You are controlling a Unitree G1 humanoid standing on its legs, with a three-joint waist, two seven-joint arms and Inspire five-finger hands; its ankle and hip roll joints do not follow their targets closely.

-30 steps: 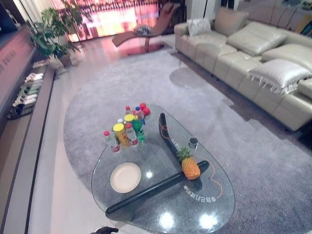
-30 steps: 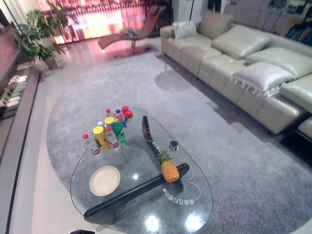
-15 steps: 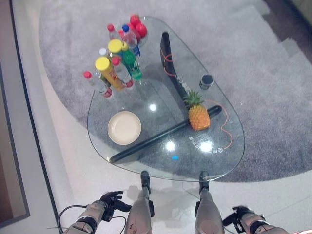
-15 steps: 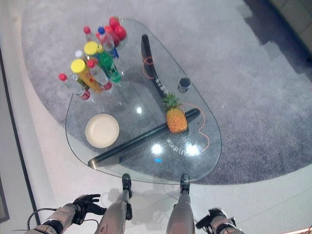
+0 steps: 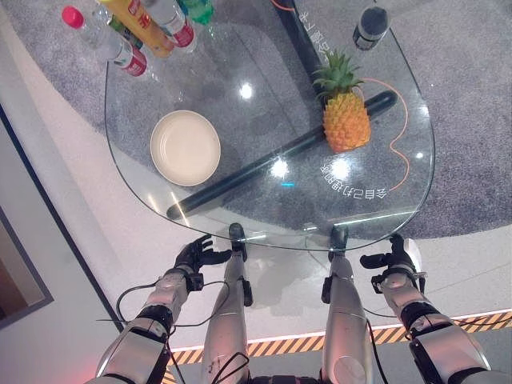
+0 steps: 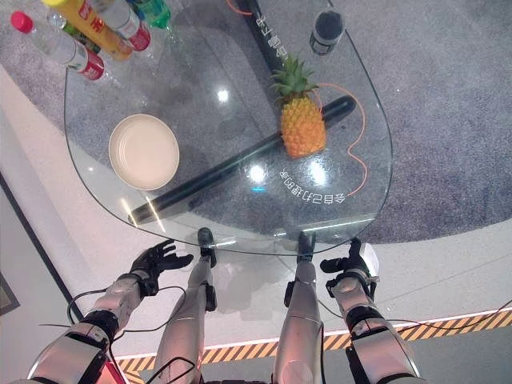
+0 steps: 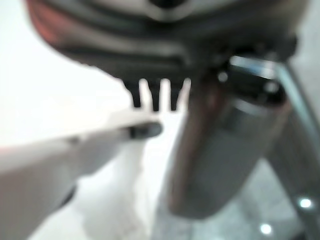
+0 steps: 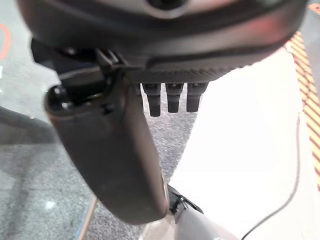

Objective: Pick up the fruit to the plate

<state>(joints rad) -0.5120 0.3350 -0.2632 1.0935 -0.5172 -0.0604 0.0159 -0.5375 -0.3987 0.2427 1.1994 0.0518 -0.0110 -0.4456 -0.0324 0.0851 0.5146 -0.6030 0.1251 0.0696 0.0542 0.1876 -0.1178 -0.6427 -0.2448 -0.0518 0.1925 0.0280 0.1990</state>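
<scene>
Camera tipped down; pineapple (image 5: 346, 120) upright, crown pointing away.

No print can be read. White lettering (image 5: 352, 182) lies on the glass table (image 5: 240, 132) just beside the pineapple (image 5: 346, 122), upside down and illegible. The bottles (image 5: 108, 44) bear red labels (image 5: 134, 66) with print too small to make out.

Bottles cut off at the table's far edge

All but the leftmost of the bottles (image 5: 136, 36) at the far left corner of the table (image 5: 240, 220) run off the picture's top, so their tops and number cannot be told. The dark cup (image 5: 370, 24) near the far right edge is wholly in view. In the left wrist view, the left hand (image 7: 155, 95) is blurred.
</scene>
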